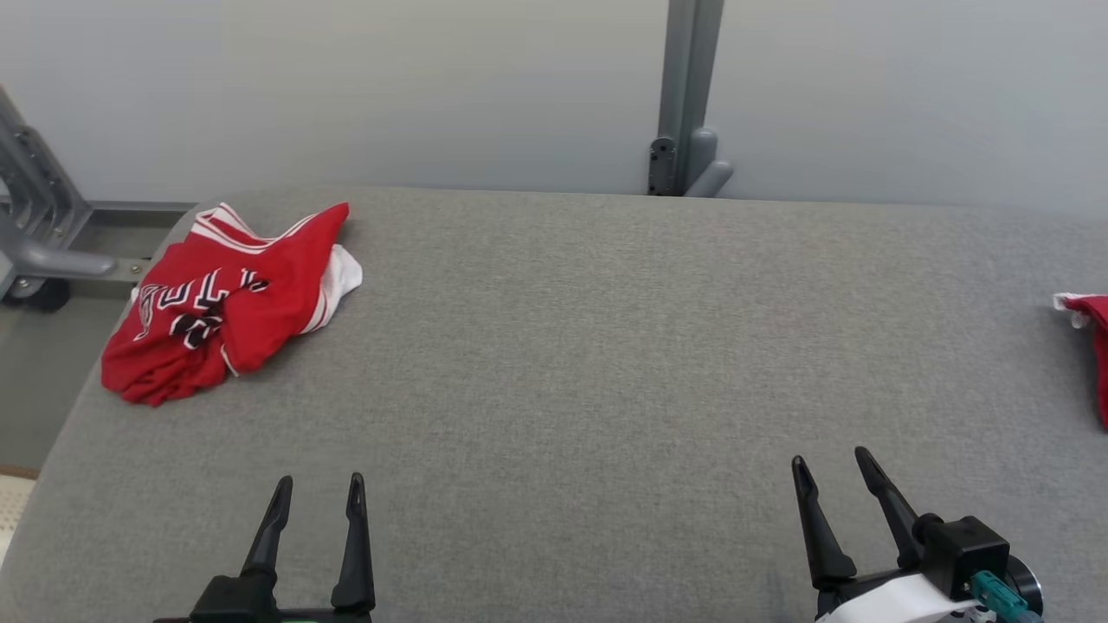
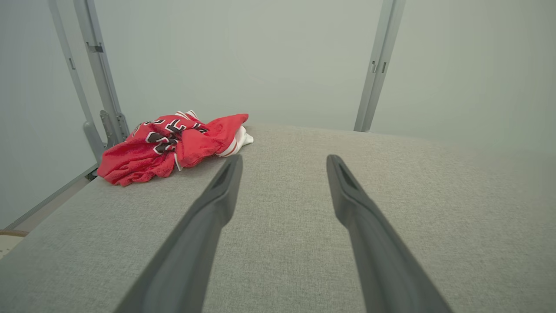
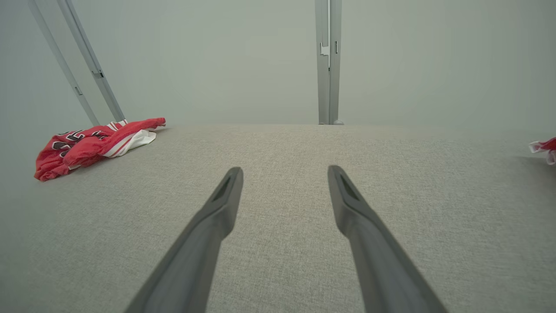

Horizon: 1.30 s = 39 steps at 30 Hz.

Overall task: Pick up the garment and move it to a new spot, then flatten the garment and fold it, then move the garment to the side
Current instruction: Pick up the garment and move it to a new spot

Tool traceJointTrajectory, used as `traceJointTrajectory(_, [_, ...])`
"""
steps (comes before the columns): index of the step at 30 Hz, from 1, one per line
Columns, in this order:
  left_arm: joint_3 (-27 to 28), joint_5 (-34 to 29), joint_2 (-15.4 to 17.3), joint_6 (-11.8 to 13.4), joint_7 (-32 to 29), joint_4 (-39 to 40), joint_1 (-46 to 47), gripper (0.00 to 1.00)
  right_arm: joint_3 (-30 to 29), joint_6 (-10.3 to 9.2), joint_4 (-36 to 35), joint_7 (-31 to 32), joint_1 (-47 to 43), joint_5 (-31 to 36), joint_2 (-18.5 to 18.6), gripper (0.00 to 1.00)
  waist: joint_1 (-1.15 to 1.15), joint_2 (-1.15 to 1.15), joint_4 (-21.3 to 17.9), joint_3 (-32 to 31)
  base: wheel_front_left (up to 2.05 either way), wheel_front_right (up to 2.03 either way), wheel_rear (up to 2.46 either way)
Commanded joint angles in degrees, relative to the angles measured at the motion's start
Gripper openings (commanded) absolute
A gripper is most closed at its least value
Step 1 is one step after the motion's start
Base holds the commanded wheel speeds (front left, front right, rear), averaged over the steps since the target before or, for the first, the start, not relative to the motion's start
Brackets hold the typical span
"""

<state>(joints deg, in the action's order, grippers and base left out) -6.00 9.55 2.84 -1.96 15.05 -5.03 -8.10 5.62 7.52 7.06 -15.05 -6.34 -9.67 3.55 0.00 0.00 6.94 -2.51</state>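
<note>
A crumpled red garment with white trim and dark lettering lies bunched at the far left corner of the grey padded table. The left wrist view has the garment ahead and to the left of my fingers, and the right wrist view has the garment far off to the left. My left gripper is open near the table's front edge, well short of the garment, with nothing between its fingers. My right gripper is open at the front right, also holding nothing.
A second red and white piece of cloth pokes in at the table's right edge, also seen as cloth. A grey metal post stands behind the table against a pale wall. Grey frame bars sit beyond the left corner.
</note>
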Motion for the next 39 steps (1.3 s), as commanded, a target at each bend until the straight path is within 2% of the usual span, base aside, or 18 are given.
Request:
traceJointTrajectory(1, [0.1,0.1,0.1,0.2,0.1,0.1,0.7,1.00,0.5,-0.07,0.1,-0.2,0.8,-0.3,0.0,1.00,0.00,0.00,4.6,0.5,0.00,0.00,0.00])
traceJointTrajectory(12, [0.7,1.0,0.1,0.9,0.1,0.9,0.9,1.00,1.8,-0.06,0.1,-0.2,1.8,-0.9,-0.3,1.00,0.00,0.00,14.1,1.4,0.00,0.00,0.00])
traceJointTrajectory(20, [0.7,1.3,0.1,0.7,0.1,1.4,1.2,1.00,2.1,-0.06,0.4,-0.2,2.0,-1.4,0.0,1.00,0.00,0.00,17.9,2.3,0.00,0.00,0.00])
traceJointTrajectory(29, [0.2,2.1,0.1,1.5,0.1,1.9,1.7,1.00,2.2,-0.06,0.9,-0.2,2.2,-1.6,0.4,1.00,0.00,0.00,20.2,3.3,0.00,0.00,0.00])
traceJointTrajectory(39, [0.3,3.2,0.1,1.7,0.1,2.7,2.6,1.00,3.1,-0.06,1.2,-0.2,3.4,-2.2,1.6,1.00,0.00,0.00,19.8,5.0,0.00,0.00,0.00])
